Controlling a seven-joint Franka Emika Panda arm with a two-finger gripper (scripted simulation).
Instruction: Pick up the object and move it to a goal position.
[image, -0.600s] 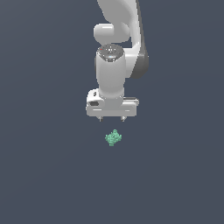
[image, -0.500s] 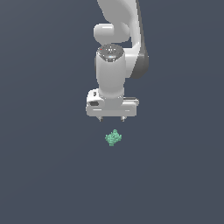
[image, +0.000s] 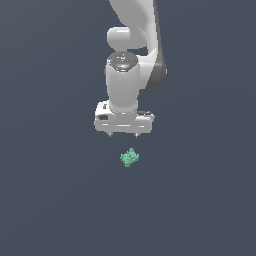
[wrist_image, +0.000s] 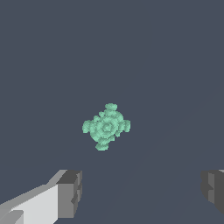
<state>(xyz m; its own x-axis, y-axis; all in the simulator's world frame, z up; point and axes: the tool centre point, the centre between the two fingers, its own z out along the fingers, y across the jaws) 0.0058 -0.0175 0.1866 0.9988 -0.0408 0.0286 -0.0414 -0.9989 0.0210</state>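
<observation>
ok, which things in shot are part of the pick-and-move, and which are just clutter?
Part of the job:
- green lump, lying free on the floor
- pincer, open, above the lump, not touching it

Just lying about:
- nothing else shows; only the bare dark floor

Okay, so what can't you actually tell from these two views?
- Goal position: no marker in either view.
- End effector height above the green piece: the plain floor gives no depth cue.
- Right fingertip: partly cut off by the wrist view's edge; tiny in the exterior view.
- Arm base: cut off in the exterior view.
</observation>
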